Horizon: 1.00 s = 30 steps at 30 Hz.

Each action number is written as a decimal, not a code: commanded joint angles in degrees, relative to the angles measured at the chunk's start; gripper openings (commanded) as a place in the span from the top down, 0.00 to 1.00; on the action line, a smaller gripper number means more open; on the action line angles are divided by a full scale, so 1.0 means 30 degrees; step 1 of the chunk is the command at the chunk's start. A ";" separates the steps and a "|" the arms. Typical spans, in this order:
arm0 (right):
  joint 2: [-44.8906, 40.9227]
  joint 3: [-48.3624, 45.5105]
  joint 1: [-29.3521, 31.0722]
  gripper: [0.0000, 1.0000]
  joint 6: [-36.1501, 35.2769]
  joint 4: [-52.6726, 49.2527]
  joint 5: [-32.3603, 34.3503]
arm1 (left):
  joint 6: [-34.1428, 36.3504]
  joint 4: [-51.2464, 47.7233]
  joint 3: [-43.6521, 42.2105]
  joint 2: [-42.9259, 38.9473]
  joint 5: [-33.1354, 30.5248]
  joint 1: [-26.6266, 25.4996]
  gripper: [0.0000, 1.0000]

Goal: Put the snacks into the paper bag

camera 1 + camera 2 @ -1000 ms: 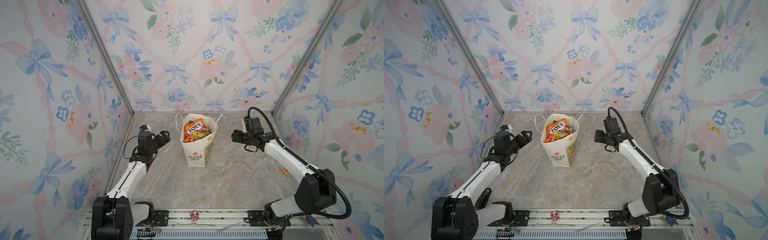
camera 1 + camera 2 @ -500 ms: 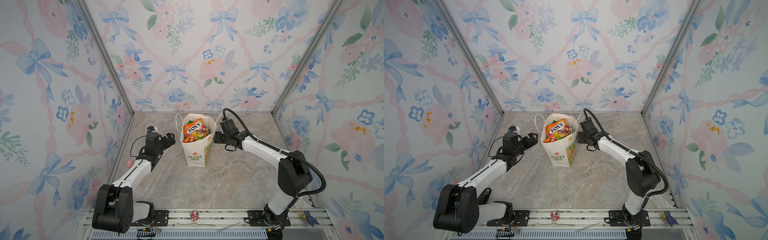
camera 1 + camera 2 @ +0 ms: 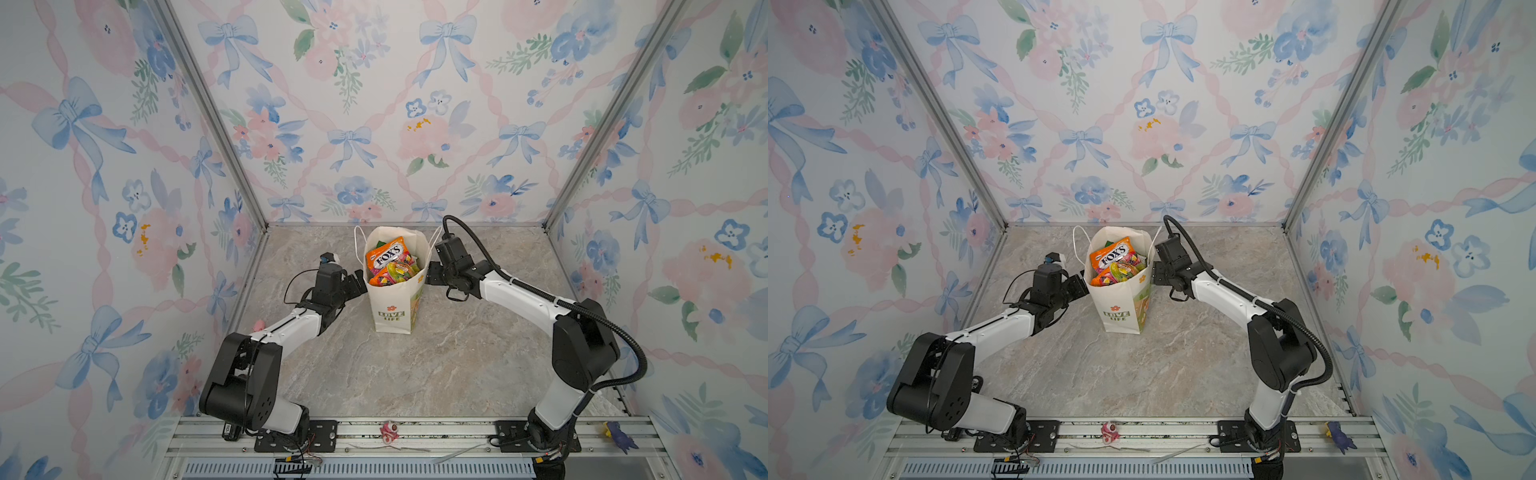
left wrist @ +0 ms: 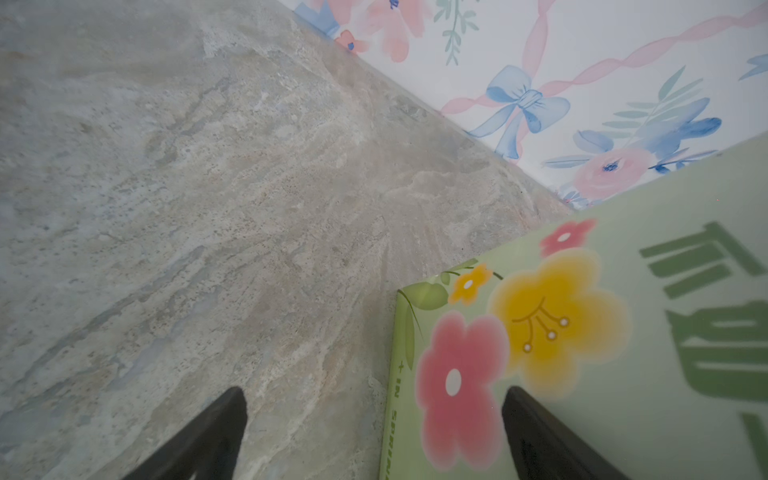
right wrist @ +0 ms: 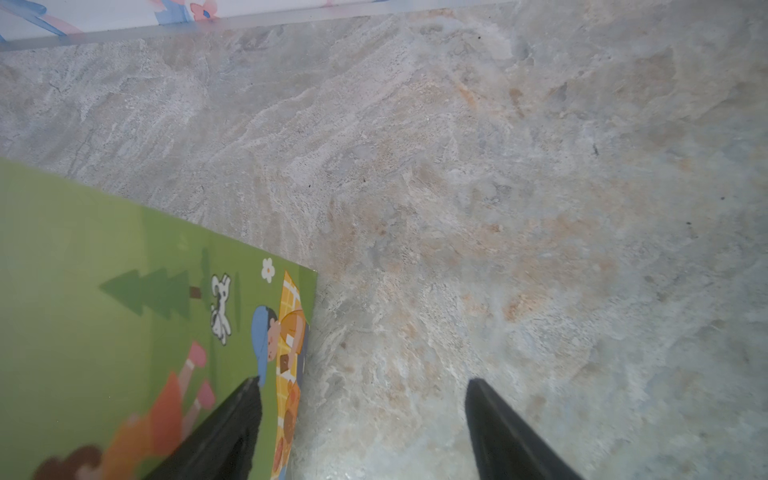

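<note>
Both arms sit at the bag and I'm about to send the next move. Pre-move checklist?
1. paper bag upright: ok.
2. snacks inside the bag, none seen outside: ok.
3. left gripper open, empty: ok.
4. right gripper open, empty: ok.
5. Fingers clear of the bag's sides: cannot tell.

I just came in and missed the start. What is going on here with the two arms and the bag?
The paper bag stands upright in the middle of the table, full of snacks. The left gripper and the right gripper are open and empty, one at each side of the bag near its top. I see no packet on the table, so the packing seems done.
</note>
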 commanded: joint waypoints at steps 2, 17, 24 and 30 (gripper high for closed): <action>0.0808 0.1155 0.1021 0.21 -0.0200 -0.0135 0.0358 | 0.0276 0.0645 0.0943 0.0534 -0.0045 -0.0718 0.02; 0.0708 0.1387 0.1174 0.21 -0.0644 -0.1098 0.1235 | 0.0825 0.0163 0.1189 0.0175 -0.1261 -0.1788 0.02; -0.1268 0.0601 -0.0182 0.21 -0.1787 -0.2008 0.1032 | 0.1053 -0.1028 0.0731 -0.1469 -0.1475 -0.0633 0.02; -0.2200 0.0489 -0.0600 0.20 -0.2541 -0.2651 0.1112 | 0.1511 -0.1840 0.0910 -0.2716 -0.1484 0.0634 0.02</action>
